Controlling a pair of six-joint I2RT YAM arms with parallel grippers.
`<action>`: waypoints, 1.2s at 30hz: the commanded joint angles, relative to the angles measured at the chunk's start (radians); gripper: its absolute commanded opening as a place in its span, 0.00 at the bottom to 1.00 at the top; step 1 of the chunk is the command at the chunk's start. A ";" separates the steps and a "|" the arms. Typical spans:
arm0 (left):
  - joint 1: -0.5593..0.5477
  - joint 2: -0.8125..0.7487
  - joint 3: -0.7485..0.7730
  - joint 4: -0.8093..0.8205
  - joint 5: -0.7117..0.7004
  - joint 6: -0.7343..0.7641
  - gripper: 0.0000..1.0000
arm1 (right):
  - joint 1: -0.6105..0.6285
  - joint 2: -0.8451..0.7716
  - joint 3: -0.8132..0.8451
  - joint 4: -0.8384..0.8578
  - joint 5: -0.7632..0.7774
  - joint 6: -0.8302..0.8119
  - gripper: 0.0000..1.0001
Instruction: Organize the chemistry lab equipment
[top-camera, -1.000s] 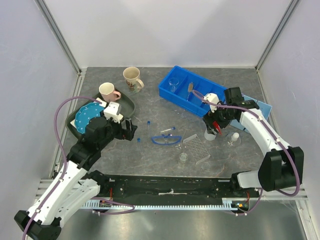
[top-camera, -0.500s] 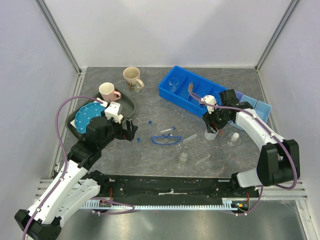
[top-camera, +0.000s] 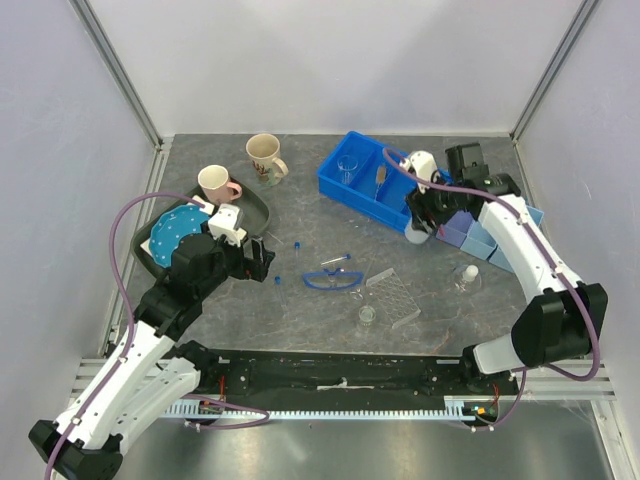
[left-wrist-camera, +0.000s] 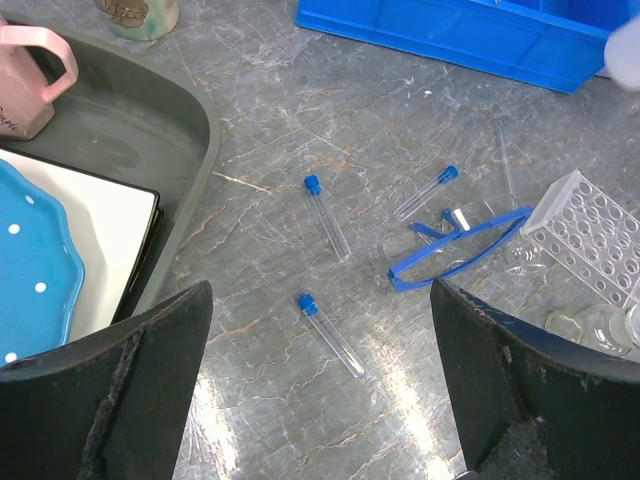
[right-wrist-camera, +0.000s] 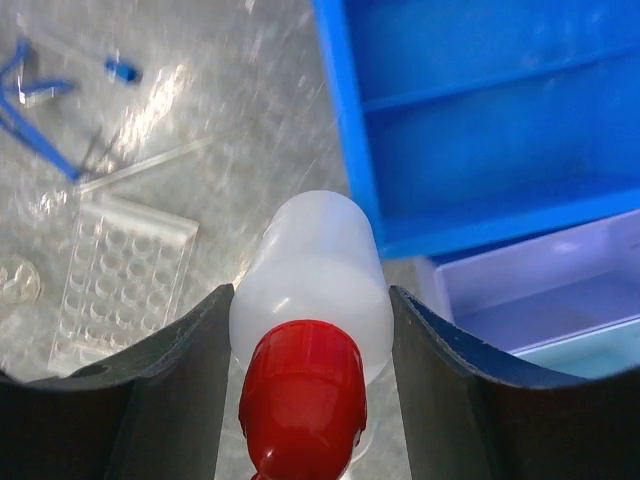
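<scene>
The right tool (right-wrist-camera: 308, 300) has its two fingers pressed against the sides of the white bottle (right-wrist-camera: 310, 255), partly closed and gripping it, red nozzle toward the wrist. The bottle sits toward the desk's right edge, just off the near side of the blue bin (top-camera: 372, 195) and next to a lavender bin (top-camera: 470, 228). I cannot tell whether its base touches the desk (top-camera: 300, 310).

The left tool (top-camera: 262, 260) stands wide open with nothing in it, poised over the left half of the desk beside the dark tray (top-camera: 257, 208).

Around the middle of the desk lie three blue-capped tubes (left-wrist-camera: 328, 215) (left-wrist-camera: 330, 333) (left-wrist-camera: 425, 192), all apart from each other. The goggles (left-wrist-camera: 455, 250) lie just right of them, and the clear rack (left-wrist-camera: 590, 235) lies flat beside the goggles toward the right edge. A small beaker (top-camera: 367, 316) stands between the rack and the near edge. The flask (top-camera: 467, 277) stands apart toward the right edge.

Inside the blue bin, near the far edge, another beaker (top-camera: 347, 167) stands in the left compartment and the brush (top-camera: 380, 178) rests in the next one.

On the tray at the left edge sit a blue plate (top-camera: 170, 232) and a pink mug (top-camera: 216, 183). A beige mug (top-camera: 264, 155) stands on the desk near the far edge.
</scene>
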 joint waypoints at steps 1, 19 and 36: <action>-0.001 -0.007 0.001 0.010 -0.031 0.039 0.95 | 0.002 0.066 0.189 -0.002 -0.033 -0.011 0.31; 0.002 0.022 -0.002 0.010 -0.052 0.048 0.95 | -0.032 0.641 0.750 0.035 0.089 0.047 0.34; 0.000 0.019 -0.002 0.010 -0.037 0.050 0.95 | -0.050 0.715 0.878 0.017 0.040 0.071 0.98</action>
